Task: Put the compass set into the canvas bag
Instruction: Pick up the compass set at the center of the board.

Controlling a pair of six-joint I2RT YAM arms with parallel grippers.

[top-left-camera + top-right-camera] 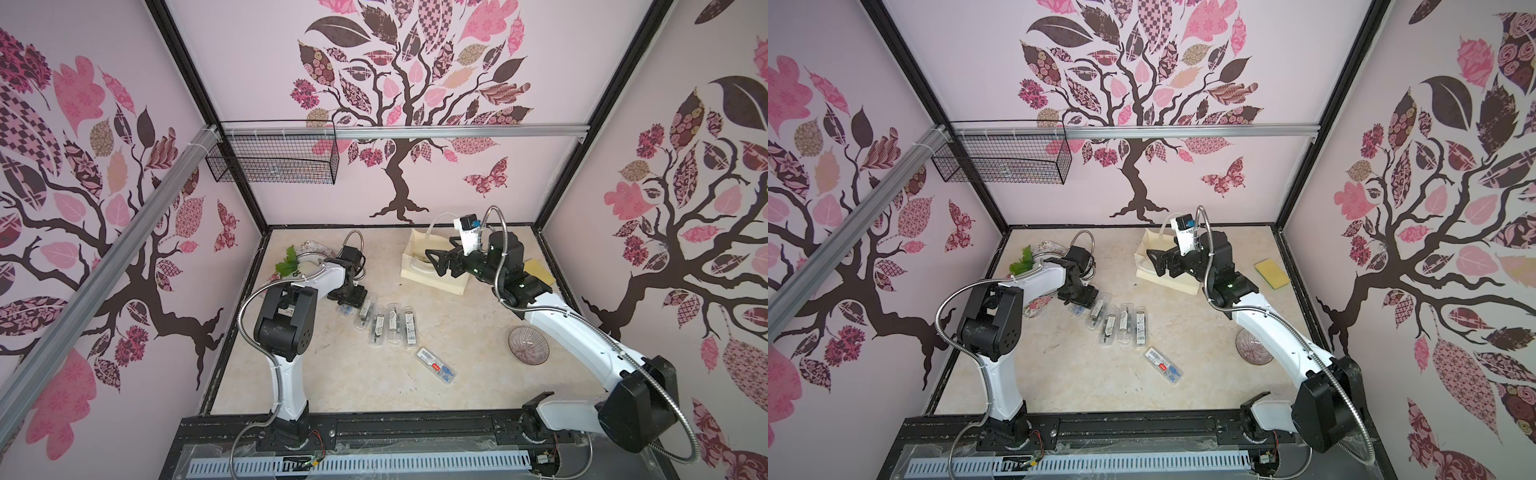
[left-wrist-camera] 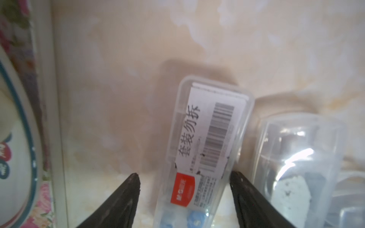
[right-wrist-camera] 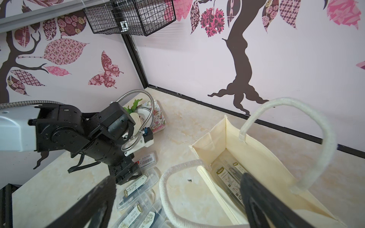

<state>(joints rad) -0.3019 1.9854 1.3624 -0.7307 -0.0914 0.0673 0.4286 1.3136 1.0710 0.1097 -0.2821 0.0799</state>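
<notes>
Several clear plastic compass set cases [image 1: 394, 323] lie in a row mid-table, and one more [image 1: 436, 365] lies apart in front. My left gripper [image 1: 347, 300] is down over the row's leftmost case [image 2: 205, 142], which carries a barcode label. That gripper [image 2: 184, 173] is open and straddles the case: one fingertip [image 2: 234, 175] is at its edge, the opposite one stands apart. The cream canvas bag [image 1: 417, 249] [image 3: 256, 150] stands at the back right with a case [image 3: 229, 173] inside. My right gripper [image 1: 434, 261] [image 3: 177, 179] hovers wide open over the bag's near handle [image 3: 164, 189], holding nothing.
A yellow sponge [image 1: 1272, 273] lies right of the bag. A patterned glass dish [image 1: 528, 345] sits under the right arm. A floral tray [image 3: 158, 116] with a plate and green leaves [image 1: 289, 259] is at the back left. A wire basket [image 1: 274, 153] hangs on the wall.
</notes>
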